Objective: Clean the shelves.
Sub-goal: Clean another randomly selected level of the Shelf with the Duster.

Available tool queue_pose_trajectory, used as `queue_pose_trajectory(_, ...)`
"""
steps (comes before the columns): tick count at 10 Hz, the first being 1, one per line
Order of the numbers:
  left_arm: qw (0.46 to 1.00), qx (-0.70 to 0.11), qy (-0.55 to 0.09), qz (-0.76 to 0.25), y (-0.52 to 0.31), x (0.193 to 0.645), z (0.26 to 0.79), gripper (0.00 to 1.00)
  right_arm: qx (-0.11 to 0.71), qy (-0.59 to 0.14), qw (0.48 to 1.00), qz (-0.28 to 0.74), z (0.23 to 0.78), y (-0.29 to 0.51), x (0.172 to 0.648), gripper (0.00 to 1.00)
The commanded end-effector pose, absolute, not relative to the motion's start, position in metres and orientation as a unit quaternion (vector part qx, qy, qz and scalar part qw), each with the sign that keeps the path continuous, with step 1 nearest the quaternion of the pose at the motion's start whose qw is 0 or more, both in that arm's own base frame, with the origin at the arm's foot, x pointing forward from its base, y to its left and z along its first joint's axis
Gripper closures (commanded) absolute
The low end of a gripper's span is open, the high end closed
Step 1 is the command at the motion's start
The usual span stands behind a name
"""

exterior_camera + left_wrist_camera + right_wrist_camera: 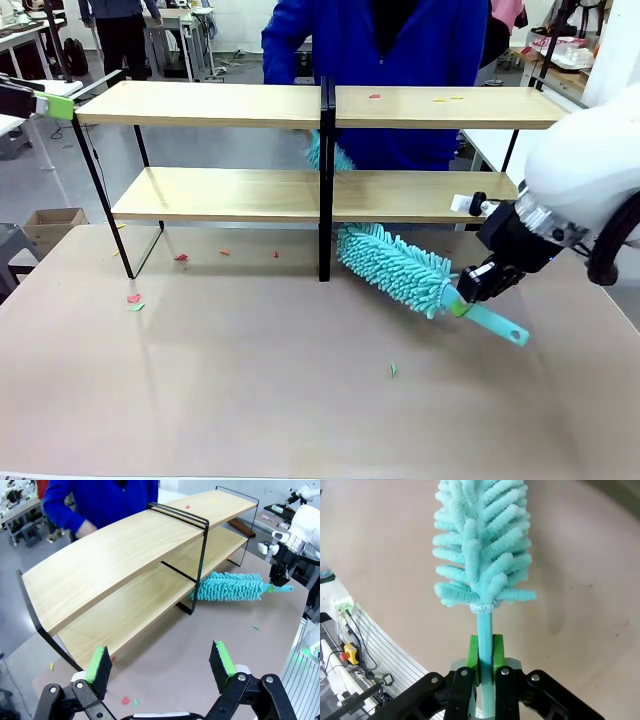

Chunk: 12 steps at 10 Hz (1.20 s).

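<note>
Right gripper (486, 652) sits nearest the lens in its wrist view: green pads pinched tight on the thin teal handle of a duster (482, 540). Fluffy head points straight away from the wrist, over bare table.

Front view: right gripper (472, 288) is low on the robot's right. Duster (395, 265) long axis runs diagonally. Head points up-left at the foot of the centre post (325, 180), with its tip under the front edge of the lower board. Handle end points down-right, towards the robot's side. Can't tell whether the head touches the table.

Left gripper (159, 661): fingers spread wide, nothing between them. In the front view it hangs just off the left end of the top board, at board height.

Shelves (200, 103) stand upright on the far half of the tabletop (250, 400). Long axis runs left-right across the front view, open side facing the robot. Two light-wood boards, thin black frame, post in the middle. One red scrap (374, 96) and some yellow bits (445, 98) lie on the top board.

Tabletop is beige and matte, with small red and green paper scraps (133, 298) near the left legs and one green scrap (392, 369) near the middle. A person in a blue top (370, 50) stands behind the shelves. Teal fluff (318, 150) shows behind the post, between the tiers. Room has a grey floor, a cardboard box (50, 225) down on the left, and other tables further back.
</note>
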State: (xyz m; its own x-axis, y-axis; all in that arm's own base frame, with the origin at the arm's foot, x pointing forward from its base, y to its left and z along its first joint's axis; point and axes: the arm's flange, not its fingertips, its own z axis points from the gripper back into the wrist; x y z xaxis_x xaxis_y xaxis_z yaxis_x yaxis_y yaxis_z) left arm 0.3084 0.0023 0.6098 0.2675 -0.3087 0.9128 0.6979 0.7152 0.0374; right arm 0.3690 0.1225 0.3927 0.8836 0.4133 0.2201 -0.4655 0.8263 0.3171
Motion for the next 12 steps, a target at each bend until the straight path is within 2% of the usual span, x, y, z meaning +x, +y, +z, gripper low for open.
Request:
queue_pose_trajectory(1, 0.776, -0.185, -0.511, -0.32, 0.0, 0.303, 0.604, 0.0, 0.194, -0.095, 0.951, 0.223, 0.377, 0.129, 0.359, 0.87)
queue_pose_trajectory(4, 0.776, -0.185, -0.511, -0.32, 0.0, 0.303, 0.604, 0.0, 0.207, -0.083, 0.953, 0.204, 0.351, 0.15, 0.362, 0.87)
queue_pose_trajectory(10, 0.776, -0.185, -0.511, -0.32, 0.0, 0.303, 0.604, 0.0, 0.099, -0.062, 0.993, 0.022, 0.355, 0.139, 0.343, 0.87)
queue_pose_trajectory(12, 0.776, -0.185, -0.511, -0.32, 0.0, 0.303, 0.604, 0.0, 0.057, -0.026, 0.996, -0.064, 0.358, 0.126, 0.331, 0.87)
